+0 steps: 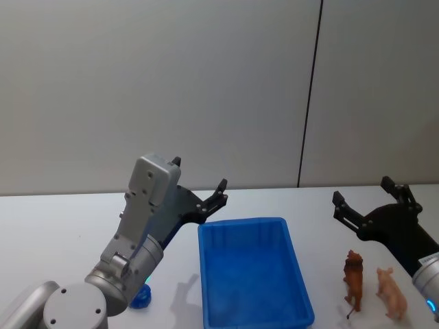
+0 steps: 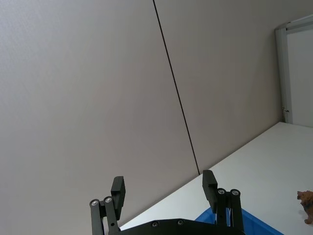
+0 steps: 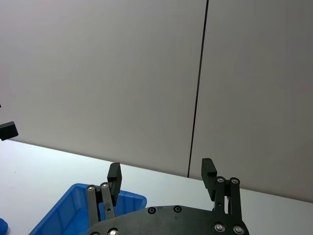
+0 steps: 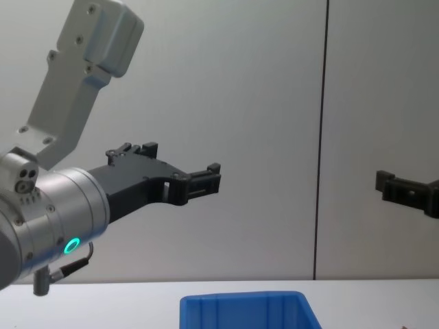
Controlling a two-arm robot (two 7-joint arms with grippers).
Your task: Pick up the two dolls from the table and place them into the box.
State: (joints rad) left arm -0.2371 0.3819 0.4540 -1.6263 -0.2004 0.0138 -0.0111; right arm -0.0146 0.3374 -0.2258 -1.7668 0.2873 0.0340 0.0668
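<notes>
Lion doll (image 1: 353, 277) and pig doll (image 1: 391, 291) are standing side by side on the bench (image 1: 62, 226) at lower right of the head view, right of the box (image 1: 240, 223), and your right gripper (image 1: 363, 192), hanging wide open and empty just above them, is sitting nearer than your open, empty left gripper (image 1: 200, 174).

The left arm (image 1: 140, 226) half hides a small blue object (image 1: 142, 297), head view lower left; chest view's bottom edge crops the box (image 4: 243, 312).
</notes>
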